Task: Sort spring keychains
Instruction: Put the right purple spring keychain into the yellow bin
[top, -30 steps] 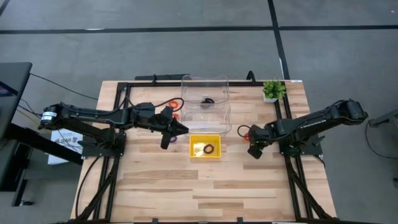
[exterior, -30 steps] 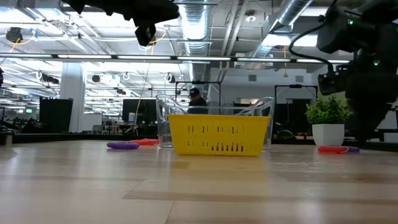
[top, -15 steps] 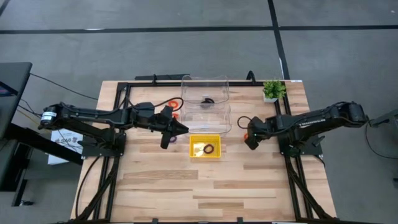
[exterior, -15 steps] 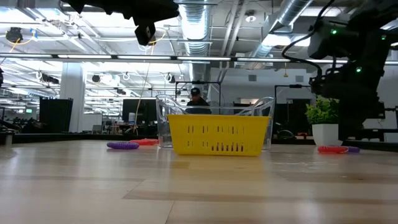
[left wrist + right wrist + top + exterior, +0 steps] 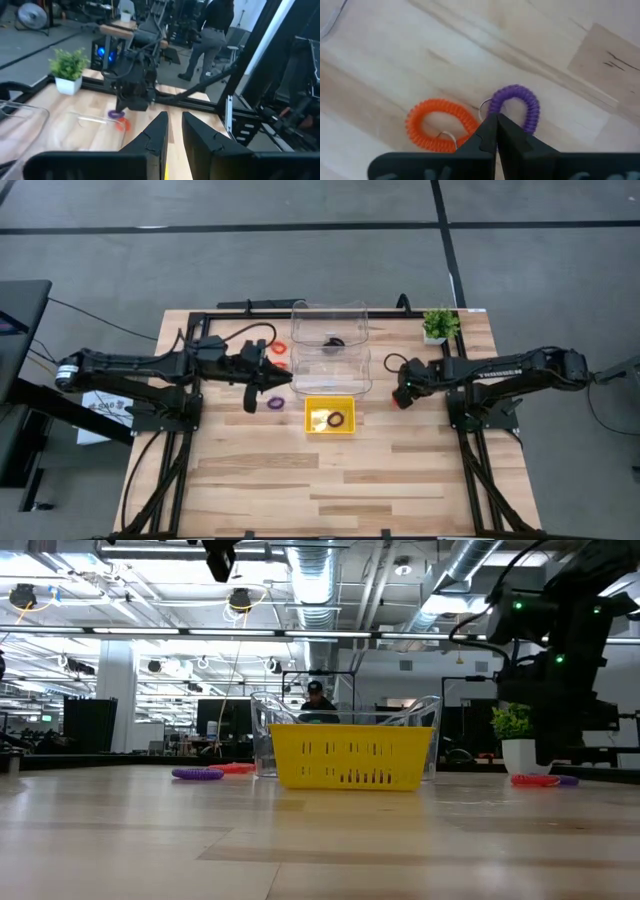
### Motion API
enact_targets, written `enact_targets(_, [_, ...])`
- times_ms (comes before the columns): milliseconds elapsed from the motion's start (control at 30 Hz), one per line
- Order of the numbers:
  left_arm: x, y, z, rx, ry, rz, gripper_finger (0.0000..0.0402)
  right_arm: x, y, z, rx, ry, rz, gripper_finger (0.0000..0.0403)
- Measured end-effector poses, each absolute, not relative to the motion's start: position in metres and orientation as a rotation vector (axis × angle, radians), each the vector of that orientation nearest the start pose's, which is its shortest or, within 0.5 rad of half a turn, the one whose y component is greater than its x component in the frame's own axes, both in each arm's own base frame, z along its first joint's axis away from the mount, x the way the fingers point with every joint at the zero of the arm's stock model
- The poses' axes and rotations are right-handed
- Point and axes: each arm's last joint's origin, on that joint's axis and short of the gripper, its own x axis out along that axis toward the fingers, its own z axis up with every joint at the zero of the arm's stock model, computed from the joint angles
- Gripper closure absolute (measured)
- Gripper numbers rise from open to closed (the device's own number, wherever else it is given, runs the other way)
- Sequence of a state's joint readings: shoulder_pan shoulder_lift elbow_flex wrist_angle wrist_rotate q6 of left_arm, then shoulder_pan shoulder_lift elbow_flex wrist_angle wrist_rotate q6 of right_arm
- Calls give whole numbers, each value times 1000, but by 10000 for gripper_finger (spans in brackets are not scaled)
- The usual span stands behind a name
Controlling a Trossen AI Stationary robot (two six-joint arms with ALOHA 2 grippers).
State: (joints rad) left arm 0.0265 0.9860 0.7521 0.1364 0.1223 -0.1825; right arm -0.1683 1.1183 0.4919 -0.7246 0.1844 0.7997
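Note:
My right gripper [image 5: 403,393] is shut and points down over an orange keychain [image 5: 440,124] and a purple keychain [image 5: 519,106], which lie flat side by side on the table right of the clear bin [image 5: 330,348]. My left gripper [image 5: 255,385] hangs high over the table left of the bin, its fingers [image 5: 161,131] a narrow gap apart and holding nothing. Near it lie a purple keychain [image 5: 275,402] and two orange ones [image 5: 280,348]. A dark maroon keychain [image 5: 336,420] lies in the yellow tray [image 5: 330,402], and a black one [image 5: 334,342] is in the bin. My right gripper's shut fingertips [image 5: 495,125] come from above over the spot where the orange and purple keychains meet. I cannot tell whether they touch either one.
A small potted plant [image 5: 438,325] stands at the far right corner. Black frame rails [image 5: 200,360] run along the table's sides and far edge. The near half of the table is bare wood [image 5: 330,480]. A person [image 5: 215,30] stands in the room beyond.
My right gripper has moved toward the far edge, from near the tray's right side to above the orange and purple keychains. My left gripper has drawn back toward the left edge and risen, leaving the purple keychain lying uncovered on the table.

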Motion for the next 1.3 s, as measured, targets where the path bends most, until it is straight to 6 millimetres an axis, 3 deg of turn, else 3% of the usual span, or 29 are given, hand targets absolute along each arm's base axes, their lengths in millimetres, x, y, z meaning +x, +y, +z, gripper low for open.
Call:
enact_targets(500, [221, 11, 317, -188, 99, -45, 348, 147, -38, 144, 708, 1153, -931, 398])
enact_targets(900, [221, 11, 317, -189, 99, -45, 348, 147, -38, 144, 703, 1155, -938, 307])
enact_targets(1100, [221, 11, 317, -189, 99, -45, 348, 145, -38, 141, 712, 1162, -994, 296])
enact_targets(1300, [221, 11, 316, -190, 99, -45, 348, 143, -37, 120, 741, 1201, -1017, 296])
